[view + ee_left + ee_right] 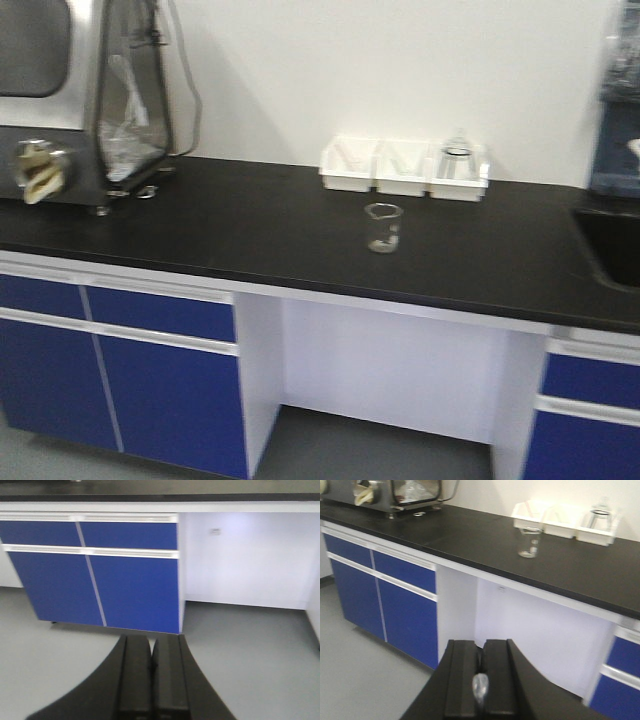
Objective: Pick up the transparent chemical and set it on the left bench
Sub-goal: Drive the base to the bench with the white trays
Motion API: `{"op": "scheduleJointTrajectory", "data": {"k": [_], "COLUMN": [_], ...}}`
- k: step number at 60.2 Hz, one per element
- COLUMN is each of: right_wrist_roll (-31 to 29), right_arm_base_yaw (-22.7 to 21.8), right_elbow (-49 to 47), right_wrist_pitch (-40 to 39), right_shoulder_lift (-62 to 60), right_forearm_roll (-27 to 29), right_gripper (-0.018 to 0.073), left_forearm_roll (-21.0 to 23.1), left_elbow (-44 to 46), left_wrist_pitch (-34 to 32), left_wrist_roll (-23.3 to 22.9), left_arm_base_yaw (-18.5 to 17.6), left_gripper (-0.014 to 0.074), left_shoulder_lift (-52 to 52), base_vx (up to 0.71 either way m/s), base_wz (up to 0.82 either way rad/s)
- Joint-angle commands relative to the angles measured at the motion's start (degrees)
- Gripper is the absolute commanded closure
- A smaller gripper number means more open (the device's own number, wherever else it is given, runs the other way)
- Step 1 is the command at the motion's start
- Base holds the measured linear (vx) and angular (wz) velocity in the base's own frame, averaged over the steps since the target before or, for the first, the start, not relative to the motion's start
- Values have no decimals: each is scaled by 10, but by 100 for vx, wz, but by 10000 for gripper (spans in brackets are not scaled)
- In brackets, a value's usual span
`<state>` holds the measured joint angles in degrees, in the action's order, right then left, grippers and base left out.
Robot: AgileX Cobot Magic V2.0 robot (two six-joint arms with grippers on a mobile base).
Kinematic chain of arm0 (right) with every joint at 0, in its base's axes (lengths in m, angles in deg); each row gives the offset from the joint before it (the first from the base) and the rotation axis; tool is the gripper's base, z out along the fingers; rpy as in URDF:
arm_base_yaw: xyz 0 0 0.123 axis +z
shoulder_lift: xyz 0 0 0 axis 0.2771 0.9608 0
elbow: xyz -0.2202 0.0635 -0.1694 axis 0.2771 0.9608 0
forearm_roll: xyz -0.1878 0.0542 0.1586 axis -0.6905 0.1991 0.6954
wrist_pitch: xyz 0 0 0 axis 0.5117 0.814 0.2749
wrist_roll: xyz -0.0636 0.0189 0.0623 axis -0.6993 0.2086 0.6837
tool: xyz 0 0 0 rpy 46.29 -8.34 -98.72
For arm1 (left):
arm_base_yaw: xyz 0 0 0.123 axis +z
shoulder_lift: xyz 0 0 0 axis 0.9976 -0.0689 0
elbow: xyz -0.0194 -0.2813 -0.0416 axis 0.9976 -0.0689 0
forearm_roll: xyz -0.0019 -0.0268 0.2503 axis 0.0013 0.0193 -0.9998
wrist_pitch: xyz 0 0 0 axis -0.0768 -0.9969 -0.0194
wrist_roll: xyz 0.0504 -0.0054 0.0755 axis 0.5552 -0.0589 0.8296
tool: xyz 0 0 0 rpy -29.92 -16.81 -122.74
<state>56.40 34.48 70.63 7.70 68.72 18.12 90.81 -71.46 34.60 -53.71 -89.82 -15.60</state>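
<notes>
We see the left bench [250,225], a black worktop along a white wall, spanning the scene above blue cabinet doors [150,390]. A steel apparatus [60,90] occupies its far left end. Three white bins [405,170] sit in a row against the wall, right of centre. The left gripper [151,645] is held high over the grey floor, its fingers pressed together and empty. The right gripper [481,642] is closed on a translucent piece [480,690], which we cannot identify. The transparent chemical [383,227] stands upright on the left bench, near the bins on their near side and apart from them.
</notes>
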Motion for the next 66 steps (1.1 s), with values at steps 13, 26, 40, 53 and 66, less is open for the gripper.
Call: {"op": "scheduleJointTrajectory", "data": {"k": [13,26,40,53,66], "right_wrist_roll": [-6,-6,-6,-6,-6], "right_arm_base_yaw": [-3,-3,-3,-3,-3], "right_elbow": [-17,-17,-17,-17,-17], "right_wrist_pitch": [-47,-47,-47,-47,-48], "right_shoulder_lift": [3,3,3,3,3], "right_forearm_roll": [-4,-4,-4,-4,-4], "right_gripper": [562,562,562,562,562], "left_forearm_roll": [0,0,0,0,0], "left_elbow": [-9,-9,-9,-9,-9], "left_wrist_pitch": [-45,-45,-45,-45,-45], "left_wrist_roll": [-4,-4,-4,-4,-4], "left_arm_base_yaw": [-1,-1,-1,-1,-1], "left_gripper": [600,600,600,600,600], "left_shoulder_lift": [11,11,11,11,11], "base_vx": [28,30,33,37,39], "base_wz": [51,34,13,-7,-27]}}
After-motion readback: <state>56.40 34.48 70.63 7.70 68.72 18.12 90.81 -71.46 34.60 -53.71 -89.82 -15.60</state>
